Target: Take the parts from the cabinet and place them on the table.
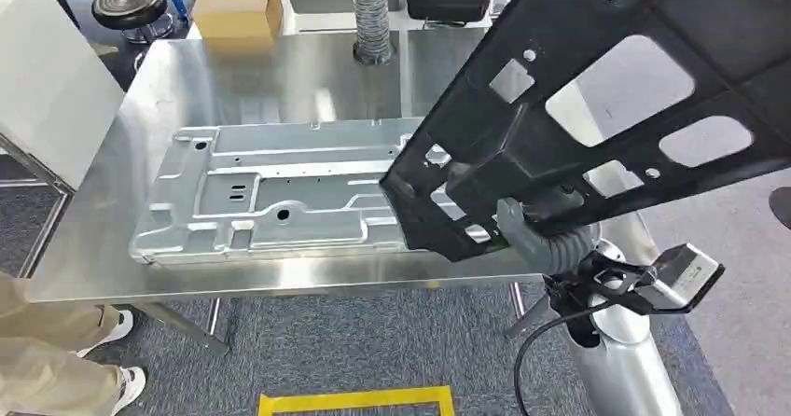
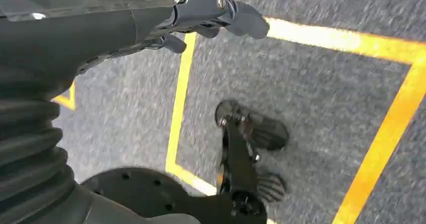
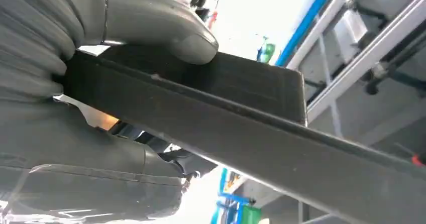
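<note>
Steel covered the top of the table [image 1: 308, 71], and on it lay a long silver metal panel [image 1: 270, 197], flat, with stamped ridges and small holes, its long side running along the near edge. Over the panel's right end hung a large black frame [image 1: 597, 99], tilted, its low corner above the table's near right part and the rest rising toward the upper right, with big cut-out windows through which the floor showed. The right hand [image 1: 536, 234] gripped that frame at its low end, the grey ribbed wrist cover just under the black edge; in the right wrist view the thick grey thumb [image 3: 166, 28] pressed on one face of the black bar and the darker fingers [image 3: 188, 161] closed on the other, so the hand was clamped on the frame. The left hand [image 2: 211, 15] hung over blue-grey carpet [image 2: 321, 98] marked with yellow tape lines [image 2: 387, 133], holding nothing, its dark fingers loosely extended and apart. Beyond the table stood a cardboard box [image 1: 238, 6] and a black round stool [image 1: 131, 6], and on the table top, at its far edge, a grey ribbed hose. At the lower left, a person's legs in tan trousers [image 1: 42, 341] and white shoes stood beside the table.
</note>
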Tool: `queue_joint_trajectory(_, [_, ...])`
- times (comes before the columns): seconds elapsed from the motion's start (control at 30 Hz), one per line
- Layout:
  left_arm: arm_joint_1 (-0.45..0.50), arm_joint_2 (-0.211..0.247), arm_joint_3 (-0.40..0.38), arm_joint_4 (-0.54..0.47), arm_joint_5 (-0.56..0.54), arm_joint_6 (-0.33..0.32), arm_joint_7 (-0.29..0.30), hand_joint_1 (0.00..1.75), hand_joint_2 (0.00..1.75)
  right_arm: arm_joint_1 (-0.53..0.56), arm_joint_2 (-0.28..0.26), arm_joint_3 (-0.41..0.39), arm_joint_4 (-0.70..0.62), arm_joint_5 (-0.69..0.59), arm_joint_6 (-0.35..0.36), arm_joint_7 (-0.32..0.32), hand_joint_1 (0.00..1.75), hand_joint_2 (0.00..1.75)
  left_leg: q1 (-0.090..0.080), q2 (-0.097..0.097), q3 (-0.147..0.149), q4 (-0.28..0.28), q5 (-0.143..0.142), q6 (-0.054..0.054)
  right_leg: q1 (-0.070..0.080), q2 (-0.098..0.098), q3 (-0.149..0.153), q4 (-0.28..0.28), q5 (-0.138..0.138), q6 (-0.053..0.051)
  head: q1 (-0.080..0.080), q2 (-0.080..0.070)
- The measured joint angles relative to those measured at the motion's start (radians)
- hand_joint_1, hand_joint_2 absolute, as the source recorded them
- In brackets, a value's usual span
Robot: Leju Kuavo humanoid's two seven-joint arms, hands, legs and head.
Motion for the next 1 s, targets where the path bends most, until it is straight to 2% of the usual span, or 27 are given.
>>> queue_joint_trajectory(0.03, [-0.002,-0.002,0.003,0.000,0.002,0.000,-0.001,0.00,1.75,-0.005,0.000,0.000,-0.006,0.006,-0.002,-0.001,1.75,1.75,0.000,-0.001,-0.022,0.048,-0.015,-0.001,-0.001,0.000,0.008,-0.002,-0.004,-0.006,-0.005,0.000])
queue_joint_trajectory(0.07, [-0.002,-0.003,0.005,0.000,0.004,0.000,-0.001,0.00,1.75,-0.008,0.000,0.000,-0.013,0.015,-0.007,-0.003,1.75,1.75,0.001,-0.001,-0.062,0.118,-0.042,-0.003,0.000,-0.001,0.011,-0.002,-0.009,-0.010,-0.010,0.000])
queue_joint_trajectory(0.13, [0.000,-0.003,0.007,0.000,0.006,0.000,-0.001,0.00,1.75,-0.007,0.000,0.000,-0.027,0.028,-0.016,-0.007,1.75,1.75,0.004,-0.001,-0.155,0.266,-0.102,-0.010,0.002,0.000,0.020,-0.002,-0.020,-0.013,-0.007,0.000])
queue_joint_trajectory(0.17, [0.004,-0.003,0.009,0.000,0.006,0.003,0.002,0.00,1.75,-0.006,0.000,0.000,-0.035,0.041,-0.023,-0.012,1.75,1.75,0.004,-0.001,-0.189,0.310,-0.108,-0.013,0.003,0.001,0.028,-0.001,-0.026,-0.012,-0.009,0.000])
queue_joint_trajectory(0.2, [0.007,-0.003,0.011,0.000,0.006,0.006,0.004,0.00,1.75,-0.006,0.000,0.000,-0.048,0.058,-0.030,-0.016,1.75,1.75,0.004,0.000,-0.200,0.301,-0.084,-0.016,0.003,0.003,0.037,-0.001,-0.033,-0.012,-0.007,0.000])
queue_joint_trajectory(0.23, [0.009,-0.003,0.012,0.000,0.006,0.011,0.006,0.00,1.75,-0.007,-0.001,0.000,-0.062,0.070,-0.035,-0.015,1.75,1.75,0.004,0.000,-0.188,0.249,-0.040,-0.014,0.003,0.005,0.048,-0.001,-0.041,-0.010,-0.009,0.000])
queue_joint_trajectory(0.3, [0.010,-0.002,0.015,0.000,0.005,0.014,0.012,0.00,1.75,-0.017,-0.005,-0.002,-0.094,0.102,-0.044,-0.009,1.75,1.75,0.003,0.000,-0.129,0.071,0.087,0.000,0.004,0.005,0.076,-0.002,-0.060,-0.005,-0.008,0.000])
queue_joint_trajectory(0.33, [0.012,-0.001,0.018,0.000,0.004,0.015,0.014,0.00,1.75,-0.027,-0.008,-0.003,-0.104,0.111,-0.047,-0.001,1.75,1.75,0.001,-0.001,-0.116,0.021,0.114,0.008,0.004,0.005,0.082,-0.002,-0.067,-0.002,-0.008,0.000])
queue_joint_trajectory(0.37, [0.010,0.000,0.021,0.000,0.002,0.016,0.016,0.00,1.75,-0.039,-0.011,-0.005,-0.112,0.115,-0.048,0.007,1.75,1.75,-0.005,0.003,-0.117,0.008,0.066,0.007,0.007,0.008,0.082,0.001,-0.069,0.004,-0.008,0.000])
queue_joint_trajectory(0.4, [0.008,0.000,0.023,0.000,0.000,0.016,0.018,0.00,1.75,-0.051,-0.016,-0.008,-0.123,0.120,-0.051,0.014,1.75,1.75,-0.006,0.001,-0.111,0.007,0.085,0.015,0.007,0.009,0.077,0.001,-0.075,0.013,-0.011,0.000])
queue_joint_trajectory(0.47, [0.012,0.001,0.029,0.000,-0.002,0.016,0.019,0.00,1.75,-0.077,-0.026,-0.011,-0.143,0.137,-0.051,0.036,1.75,1.75,-0.005,0.001,-0.105,-0.002,0.082,0.027,0.008,0.009,0.085,0.010,-0.074,0.026,-0.007,0.000])
queue_joint_trajectory(0.5, [0.011,0.001,0.030,0.000,-0.002,0.015,0.019,0.00,1.75,-0.090,-0.032,-0.015,-0.153,0.146,-0.053,0.047,1.75,1.75,-0.001,-0.001,-0.091,-0.010,0.085,0.033,0.006,0.008,0.084,0.017,-0.082,0.030,-0.009,0.000])
queue_joint_trajectory(0.53, [0.010,0.001,0.030,0.000,-0.003,0.014,0.019,0.00,1.75,-0.103,-0.037,-0.018,-0.159,0.152,-0.055,0.051,1.75,1.75,-0.001,0.000,-0.083,-0.013,0.083,0.037,0.003,0.006,0.075,0.048,-0.093,0.033,-0.006,0.000])
queue_joint_trajectory(0.57, [0.010,0.002,0.031,0.000,-0.005,0.012,0.019,0.00,1.75,-0.115,-0.042,-0.022,-0.164,0.159,-0.057,0.058,1.75,1.75,-0.001,0.000,-0.079,-0.014,0.079,0.043,0.004,0.006,0.041,0.110,-0.120,0.040,-0.002,0.000])
queue_joint_trajectory(0.63, [0.006,0.002,0.032,0.000,-0.010,0.012,0.019,0.00,1.75,-0.121,-0.046,-0.030,-0.170,0.166,-0.061,0.060,1.75,1.75,-0.002,-0.001,-0.073,-0.013,0.069,0.046,0.000,0.006,-0.058,0.266,-0.185,0.044,-0.003,0.000])
queue_joint_trajectory(0.67, [0.007,0.002,0.033,0.000,-0.010,0.012,0.019,0.00,1.75,-0.121,-0.050,-0.031,-0.171,0.168,-0.063,0.063,1.75,1.75,-0.002,-0.001,-0.068,-0.012,0.063,0.046,-0.001,0.006,-0.098,0.317,-0.195,0.045,-0.002,0.000])
queue_joint_trajectory(0.7, [0.008,0.002,0.034,0.000,-0.011,0.012,0.019,0.00,1.75,-0.121,-0.052,-0.032,-0.172,0.170,-0.063,0.064,1.75,1.75,-0.002,-0.002,-0.060,-0.012,0.057,0.046,-0.002,0.006,-0.113,0.319,-0.179,0.047,-0.003,0.000])
queue_joint_trajectory(0.73, [0.010,0.002,0.034,0.000,-0.011,0.012,0.020,0.00,1.75,-0.121,-0.054,-0.032,-0.172,0.173,-0.064,0.065,1.75,1.75,-0.002,-0.003,-0.050,-0.012,0.051,0.044,-0.002,0.006,-0.106,0.278,-0.139,0.048,-0.003,0.000])
queue_joint_trajectory(0.8, [0.010,0.001,0.035,0.000,-0.012,0.011,0.019,0.00,1.75,-0.123,-0.057,-0.034,-0.178,0.201,-0.076,0.065,1.75,1.75,-0.003,-0.003,-0.025,-0.012,0.036,0.040,-0.001,0.006,-0.047,0.101,-0.012,0.041,-0.002,0.000])
queue_joint_trajectory(0.83, [0.009,0.000,0.035,0.000,-0.013,0.009,0.019,0.00,1.75,-0.125,-0.059,-0.036,-0.182,0.227,-0.086,0.069,1.75,1.75,-0.002,-0.003,-0.021,-0.013,0.029,0.036,0.002,0.005,-0.029,0.027,0.029,0.030,-0.002,0.000])
queue_joint_trajectory(0.87, [0.008,-0.002,0.036,0.000,-0.012,0.009,0.018,0.00,1.75,-0.126,-0.062,-0.041,-0.183,0.251,-0.097,0.076,1.75,1.75,-0.004,-0.005,-0.019,-0.011,0.027,0.032,0.011,0.002,-0.032,0.024,-0.009,0.025,-0.008,0.000])
queue_joint_trajectory(0.9, [0.005,-0.002,0.037,0.000,-0.011,0.009,0.015,0.00,1.75,-0.130,-0.066,-0.047,-0.184,0.274,-0.105,0.081,1.75,1.75,-0.004,-0.006,-0.025,-0.012,0.023,0.023,0.013,0.003,-0.030,0.017,0.000,0.018,-0.003,0.000])
queue_joint_trajectory(0.93, [0.005,-0.002,0.039,0.000,-0.009,0.009,0.015,0.00,1.75,-0.130,-0.073,-0.056,-0.187,0.292,-0.111,0.090,1.75,1.75,-0.004,-0.005,-0.016,-0.010,0.021,0.017,0.014,0.003,-0.030,0.012,0.011,0.012,-0.002,0.000])
queue_joint_trajectory(0.97, [0.007,-0.002,0.042,0.000,-0.005,0.009,0.016,0.00,1.75,-0.132,-0.081,-0.066,-0.186,0.315,-0.116,0.095,1.75,1.75,-0.007,-0.005,-0.014,-0.006,0.026,0.011,0.014,0.003,-0.025,0.010,0.006,0.006,-0.003,0.000])
queue_joint_trajectory(1.0, [0.006,0.001,0.046,0.000,-0.001,0.009,0.017,0.00,1.75,-0.133,-0.090,-0.075,-0.185,0.335,-0.122,0.100,1.75,1.75,-0.008,-0.005,-0.010,-0.005,0.019,0.006,0.005,0.003,-0.012,0.003,0.009,0.002,-0.003,0.000])
